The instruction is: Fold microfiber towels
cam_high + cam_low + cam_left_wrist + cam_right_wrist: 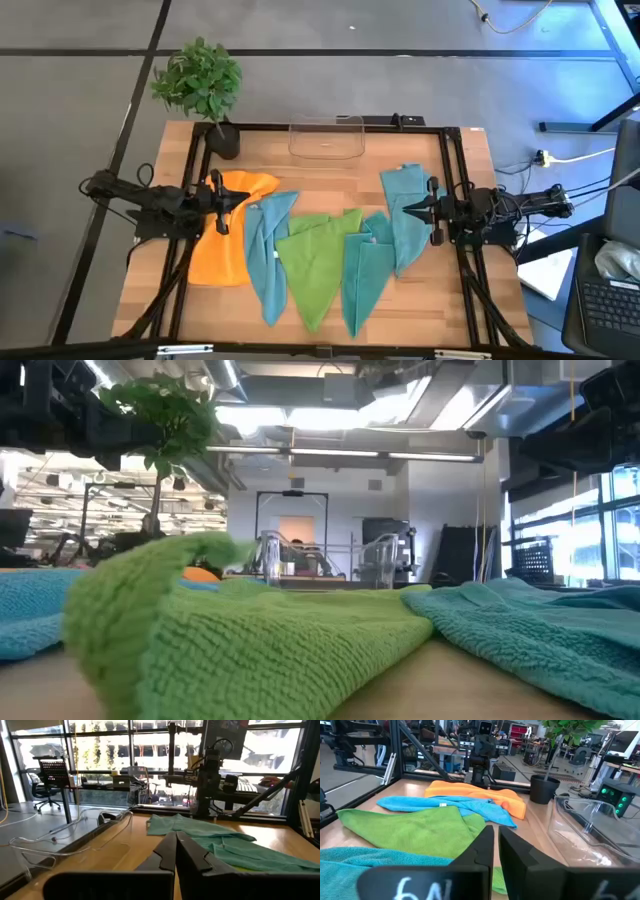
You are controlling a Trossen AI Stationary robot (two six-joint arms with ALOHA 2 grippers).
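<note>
While both arms reach inward from opposite table edges, the left gripper (238, 196) sits with fingers together over the orange towel (222, 245), holding nothing. The right gripper (402, 209), fingers likewise closed and empty, hovers above a teal towel (408, 225). Between them lie the lime green towel (318, 258) and further teal towels (265, 250), overlapping.

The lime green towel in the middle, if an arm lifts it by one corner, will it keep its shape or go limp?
Probably limp: the lime green towel already lies rumpled, with a soft raised fold in the low view. It looks light, so it should lift easily. Its edges overlap a teal towel, which might drag along.
</note>
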